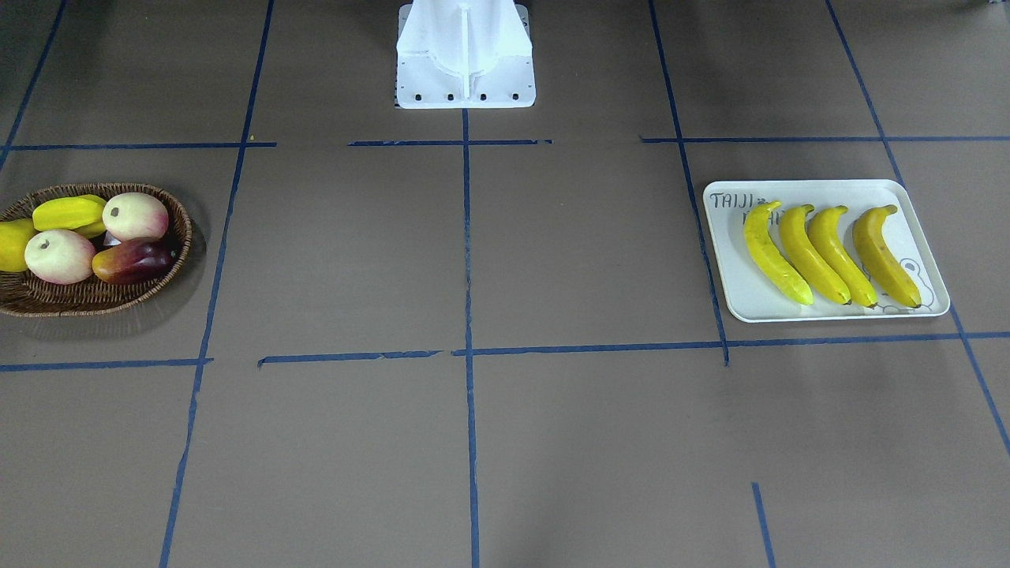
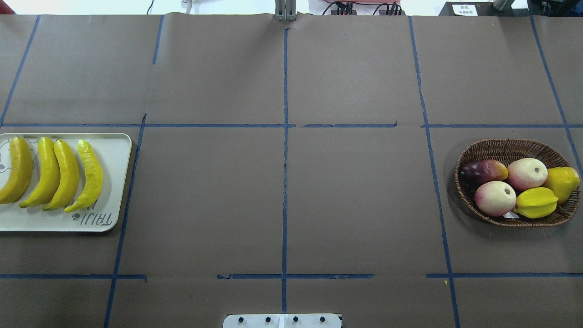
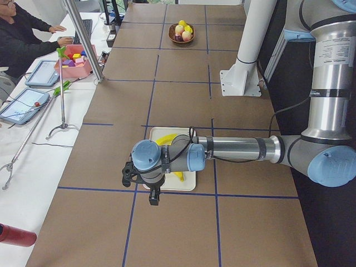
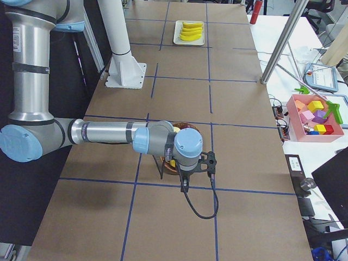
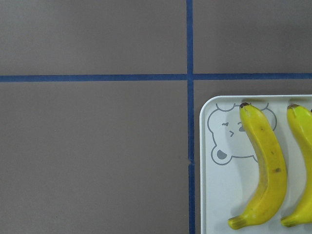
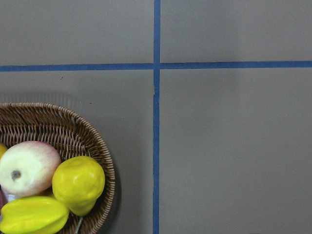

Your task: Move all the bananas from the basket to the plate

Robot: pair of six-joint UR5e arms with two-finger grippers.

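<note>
Spanning your whole work area, the table lay under matte brown paper, ruled into large rectangles by blue tape lines. The left arm, a smooth silver tube with pale blue joint caps, reached out level over the plate's end of the table. The right arm did the same over the basket's end.

The plate, a flat, pale white rectangle with rounded corners and grey lettering, sat at the table's left edge. The basket, a round, shallow bowl of brown woven wicker, sat near the right edge. You had wide bare paper between the two.

All four bananas, glossy, curved and bright yellow with dark tips, lay close-packed side by side on the plate. Crowded in the basket were two blush peaches, a yellow pear-shaped fruit, a dark red mango and a ridged starfruit.

The left gripper hung above the plate and the right gripper above the basket. Each showed only from the table's ends, but both stood wide open and held nothing.
</note>
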